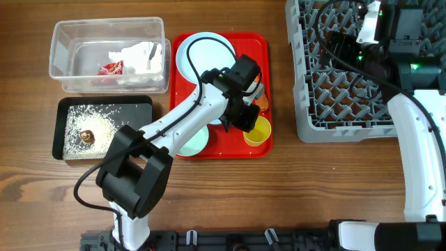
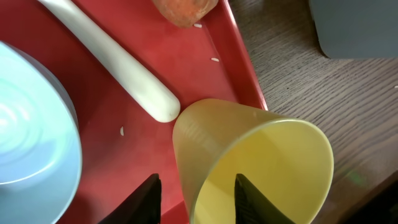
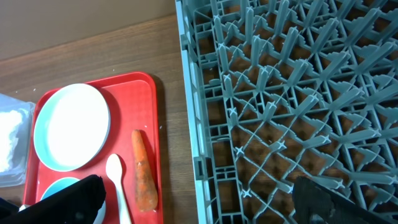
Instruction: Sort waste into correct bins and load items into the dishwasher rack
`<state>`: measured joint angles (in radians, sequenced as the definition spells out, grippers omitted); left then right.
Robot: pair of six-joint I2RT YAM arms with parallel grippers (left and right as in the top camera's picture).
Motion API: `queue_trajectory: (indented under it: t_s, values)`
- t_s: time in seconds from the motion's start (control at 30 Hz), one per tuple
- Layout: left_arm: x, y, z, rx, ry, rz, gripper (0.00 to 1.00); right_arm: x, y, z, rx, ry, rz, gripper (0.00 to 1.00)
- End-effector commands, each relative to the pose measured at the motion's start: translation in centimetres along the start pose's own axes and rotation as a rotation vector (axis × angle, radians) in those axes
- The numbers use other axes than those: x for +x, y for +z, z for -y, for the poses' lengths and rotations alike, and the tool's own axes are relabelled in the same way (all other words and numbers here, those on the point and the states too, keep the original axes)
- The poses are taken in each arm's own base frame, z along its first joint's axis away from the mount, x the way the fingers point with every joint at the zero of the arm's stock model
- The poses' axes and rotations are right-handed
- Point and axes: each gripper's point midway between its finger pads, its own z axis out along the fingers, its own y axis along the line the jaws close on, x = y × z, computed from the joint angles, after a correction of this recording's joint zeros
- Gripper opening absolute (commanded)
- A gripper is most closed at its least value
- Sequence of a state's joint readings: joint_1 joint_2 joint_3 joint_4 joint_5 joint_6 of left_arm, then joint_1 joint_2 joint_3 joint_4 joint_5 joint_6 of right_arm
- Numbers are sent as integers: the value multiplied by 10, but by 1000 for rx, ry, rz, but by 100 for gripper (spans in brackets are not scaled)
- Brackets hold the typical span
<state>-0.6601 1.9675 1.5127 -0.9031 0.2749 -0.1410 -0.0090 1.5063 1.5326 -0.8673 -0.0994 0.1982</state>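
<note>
The small yellow cup (image 1: 258, 131) stands at the front right corner of the red tray (image 1: 265, 42). My left gripper (image 1: 249, 123) is closing and straddles the cup's rim (image 2: 261, 162), one finger outside and one inside (image 2: 199, 200). Beside the cup lie the white spoon (image 2: 124, 68) and the orange carrot piece (image 1: 262, 102). A light blue bowl (image 2: 31, 143) sits to its left, with the mint green bowl (image 1: 195, 143) partly under my arm. The light blue plate (image 1: 202, 52) is at the tray's back. My right gripper (image 3: 199, 205) is open and empty above the grey dishwasher rack (image 1: 334, 104).
The clear tub (image 1: 108, 31) at the back left holds the white napkin (image 1: 139, 56) and the red-and-white wrapper (image 1: 110, 67). The black tray (image 1: 104, 103) in front of it holds white crumbs and the brown lump (image 1: 86, 136).
</note>
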Motion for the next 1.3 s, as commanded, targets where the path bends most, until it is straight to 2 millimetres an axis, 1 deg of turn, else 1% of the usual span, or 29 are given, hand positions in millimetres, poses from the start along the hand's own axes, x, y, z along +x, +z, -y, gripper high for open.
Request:
queue_trajectory:
  t_s: [0.0, 0.03, 0.07, 0.17, 0.2, 0.23, 0.33, 0.4, 0.43, 0.5, 0.57, 0.63, 0.7, 0.73, 0.77, 0.8, 0.83, 0.87, 0.9, 0.93, 0.97, 1.03, 1.13, 1.23, 1.27]
  values:
    - [2, 6, -1, -13, -29, -8, 31, -3, 0, -1, 6, 8, 5, 100]
    - [2, 6, -2, -15, -28, -6, 26, -3, 0, -1, 6, 8, 5, 100]
    - [1, 6, -1, -14, -28, -5, 23, -3, 0, -1, 6, 9, 5, 100]
    - [3, 7, 2, -22, -16, -6, 23, -3, 0, -1, 6, 8, 4, 100]
    - [2, 8, 0, -46, -10, -2, 12, -3, 0, -1, 6, 8, 4, 100]
    - [2, 8, 0, -48, -10, -2, 4, -3, 0, -1, 6, 9, 4, 100]
    - [3, 8, -1, -47, -30, -3, 4, -3, 0, -1, 6, 9, 4, 100]
    - [1, 3, -3, -33, -72, 4, 4, -3, 0, -1, 6, 8, 4, 100]
    - [0, -2, -2, -2, -82, 7, 4, -3, 0, -1, 6, 9, 4, 100]
    - [-8, -22, 0, 103, -120, 35, 4, -3, 0, -1, 5, 9, 4, 100]
    - [-25, -62, -2, 259, -169, 108, 4, -3, 0, -6, -24, 18, 2, 100]
    - [-41, -105, -15, 405, -213, 201, 4, -7, -1, -20, -117, 30, 8, 100]
    - [-58, -140, -29, 563, -214, 303, 4, -12, -7, -45, -280, -26, 25, 100]
    - [-67, -159, -38, 642, -198, 366, 4, -15, -13, -60, -378, -68, 40, 100]
    - [-74, -174, -46, 693, -177, 418, 4, -17, -19, -71, -457, -114, 54, 100]
    - [-80, -197, -55, 771, -131, 491, 4, -19, -25, -84, -549, -166, 73, 100]
    - [-84, -215, -62, 819, -95, 547, 4, -20, -33, -103, -687, -233, 92, 100]
    - [-86, -222, -65, 833, -70, 571, 4, -19, -39, -115, -789, -267, 101, 100]
    - [-86, -229, -65, 855, -41, 588, 4, -16, -50, -133, -962, -324, 114, 100]
    - [-86, -235, -63, 874, -7, 605, 4, -14, -55, -141, -1061, -346, 117, 100]
    - [-87, -240, -60, 887, 32, 622, 4, -12, -60, -149, -1200, -367, 113, 100]
    - [-90, -244, -53, 897, 92, 644, 4, -5, -61, -154, -1366, -378, 94, 100]
    - [-93, -241, -43, 896, 130, 646, 4, 4, -48, -160, -1437, -386, 69, 100]
    - [-97, -228, -31, 881, 137, 627, 4, 12, -40, -174, -1426, -412, 54, 99]
    - [-98, -225, -22, 883, 156, 621, 4, 16, -41, -182, -1435, -432, 51, 99]
